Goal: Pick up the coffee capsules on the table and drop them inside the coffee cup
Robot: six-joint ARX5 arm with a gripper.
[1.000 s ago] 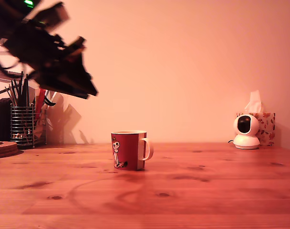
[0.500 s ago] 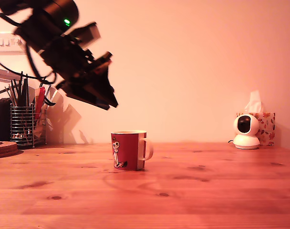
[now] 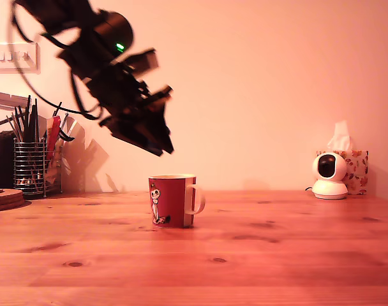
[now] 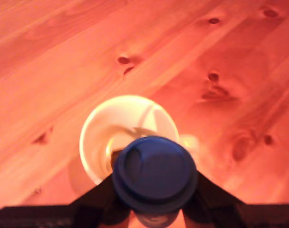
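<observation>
The robot's hand hangs above a red coffee mug on a wooden desk, closed on a dark blue coffee capsule. In the wrist view the capsule sits over the near edge of the mug's white interior, not its centre. Released here, it would probably clip the rim and bounce onto the desk. A dark shape already inside the mug may be another capsule.
</observation>
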